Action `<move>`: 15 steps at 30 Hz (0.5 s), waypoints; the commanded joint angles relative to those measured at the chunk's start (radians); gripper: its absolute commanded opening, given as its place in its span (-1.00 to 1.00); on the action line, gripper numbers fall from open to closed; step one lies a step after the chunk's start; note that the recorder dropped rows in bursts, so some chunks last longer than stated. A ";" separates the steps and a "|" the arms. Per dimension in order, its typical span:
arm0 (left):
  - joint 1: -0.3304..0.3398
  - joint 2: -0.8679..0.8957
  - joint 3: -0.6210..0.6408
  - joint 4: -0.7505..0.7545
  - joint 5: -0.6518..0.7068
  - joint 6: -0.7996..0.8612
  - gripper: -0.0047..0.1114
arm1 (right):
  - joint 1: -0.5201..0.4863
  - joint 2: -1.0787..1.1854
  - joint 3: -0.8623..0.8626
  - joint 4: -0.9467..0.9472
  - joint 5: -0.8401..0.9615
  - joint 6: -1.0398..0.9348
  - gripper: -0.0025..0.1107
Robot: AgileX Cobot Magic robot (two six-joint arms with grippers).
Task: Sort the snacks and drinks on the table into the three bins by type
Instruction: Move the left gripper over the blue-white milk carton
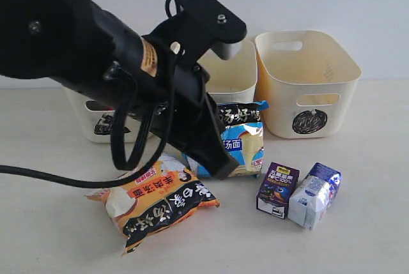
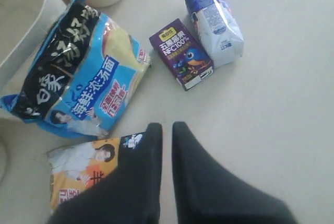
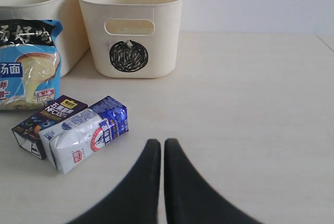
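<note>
Four loose items and three bins, listed by view. Exterior view: the bins stand in a row along the far side of the table (image 1: pixel 377 242), from 10 to 1 o'clock, with open tops ready for drops from above. The circle bin (image 1: pixel 307 82) is at 1 o'clock, the middle bin (image 1: pixel 235 73) at 12 and the third bin (image 1: pixel 89 121) at 10. The left arm (image 1: pixel 96 57) partly covers the last two, and the middle bin's mark cannot be read. The blue-and-black noodle packet (image 1: pixel 243 143) lies at centre, at the foot of the middle bin. The orange-and-black noodle packet (image 1: pixel 156 204) lies flat at 7 o'clock, just beside it. The dark purple carton (image 1: pixel 277 190) and the white-and-blue carton (image 1: pixel 314 195) lie touching at 4 o'clock. The left gripper (image 1: pixel 222 170) hangs where the two packets meet, clenched and empty, which suggests an approach rather than a grasp. Left wrist view: the fingers (image 2: pixel 146 151) press together over the orange-and-black noodle packet (image 2: pixel 83 174). The blue-and-black noodle packet (image 2: pixel 78 72) is next beyond it, and the two cartons (image 2: pixel 181 52) are side by side on bare table. Right wrist view: the right gripper (image 3: pixel 163 145) is clenched on nothing and hovers over bare table near the white-and-blue carton (image 3: pixel 86 135), facing the circle bin (image 3: pixel 133 25). It looks parked clear of the other arm's work. No chip tube shows in any view, and whether one lies inside a bin cannot be told.
</note>
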 commanded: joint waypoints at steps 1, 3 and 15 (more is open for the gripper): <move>-0.044 0.083 -0.078 -0.015 0.100 -0.012 -0.84 | -0.002 -0.005 0.005 -0.001 -0.008 0.000 -0.96; -0.066 0.127 -0.117 -0.015 0.119 -0.012 -0.84 | -0.002 -0.005 0.005 -0.001 -0.008 0.000 -0.96; -0.127 0.400 -0.352 -0.038 0.132 -0.034 0.02 | -0.002 -0.005 0.005 -0.001 -0.008 0.000 -0.96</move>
